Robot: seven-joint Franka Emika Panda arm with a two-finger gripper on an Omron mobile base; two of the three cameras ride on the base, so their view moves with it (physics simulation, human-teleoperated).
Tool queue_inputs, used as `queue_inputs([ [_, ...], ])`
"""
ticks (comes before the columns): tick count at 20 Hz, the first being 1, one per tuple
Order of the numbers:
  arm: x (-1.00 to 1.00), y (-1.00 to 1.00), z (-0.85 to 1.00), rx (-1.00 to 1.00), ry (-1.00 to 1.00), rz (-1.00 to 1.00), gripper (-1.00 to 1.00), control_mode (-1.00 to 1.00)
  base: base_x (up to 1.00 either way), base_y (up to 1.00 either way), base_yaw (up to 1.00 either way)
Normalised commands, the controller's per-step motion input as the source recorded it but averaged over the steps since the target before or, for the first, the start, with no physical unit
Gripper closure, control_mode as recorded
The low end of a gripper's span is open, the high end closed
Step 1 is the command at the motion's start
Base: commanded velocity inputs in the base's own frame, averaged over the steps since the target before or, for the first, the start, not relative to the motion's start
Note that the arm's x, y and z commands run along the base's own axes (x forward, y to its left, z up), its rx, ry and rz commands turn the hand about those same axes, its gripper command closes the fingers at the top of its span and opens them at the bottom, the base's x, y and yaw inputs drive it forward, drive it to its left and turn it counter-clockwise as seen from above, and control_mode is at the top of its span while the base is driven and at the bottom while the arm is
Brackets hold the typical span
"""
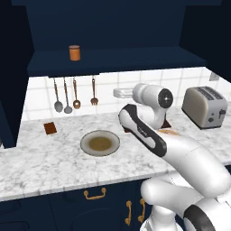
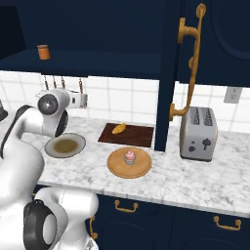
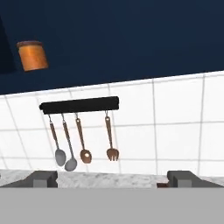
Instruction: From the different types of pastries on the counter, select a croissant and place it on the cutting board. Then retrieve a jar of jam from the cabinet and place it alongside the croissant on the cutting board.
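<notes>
The golden croissant [image 2: 118,128] lies on the dark brown cutting board [image 2: 132,135], near its back left part. The orange-brown jar of jam [image 1: 74,53] [image 2: 43,52] [image 3: 33,55] stands upright on the navy cabinet's shelf [image 1: 117,59]. My gripper [image 3: 113,179] [image 1: 116,93] [image 2: 84,101] is raised above the counter [image 1: 40,162] and faces the tiled wall, below and to the right of the jar. It is open, its fingertips [image 3: 43,178] wide apart with nothing between them. A pink-frosted cupcake [image 2: 129,156] sits on a round tan plate [image 2: 117,168]. The flat brown square [image 1: 50,128] rests at the counter's left.
A rail of hanging utensils [image 3: 78,105] [image 1: 74,92] is on the wall straight ahead of the hand. A round grey dish [image 1: 85,146] [image 2: 65,145] sits mid-counter. A toaster [image 1: 205,106] [image 2: 197,133] stands to the right. An open navy cabinet door with a brass handle [image 2: 189,63] juts out beside the board.
</notes>
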Motion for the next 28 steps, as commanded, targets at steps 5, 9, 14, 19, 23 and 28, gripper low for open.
queue_inputs([
  [5, -0.45, 0.21, 1.00, 0.00, -0.01, 0.05, -1.00, -1.00, 0.00, 0.00, 0.00],
  [9, -0.38, 0.20, 1.00, 0.00, -0.01, 0.05, -1.00, -1.00, 0.00, 0.00, 0.00],
  [14, -0.24, 0.15, 0.87, 0.00, -0.11, 0.06, -1.00, -1.00, 0.00, 0.00, 0.00],
  [19, 0.00, 0.01, 0.02, 0.02, 0.00, 0.05, -1.00, -1.00, 0.00, 0.00, 0.00],
  [23, 0.24, 0.08, 0.35, 0.08, -0.03, 0.22, -1.00, -1.00, 0.00, 0.00, 0.00],
  [28, 0.02, 0.17, 0.17, -0.24, 0.13, 0.05, -1.00, -1.00, 0.00, 0.00, 0.00],
])
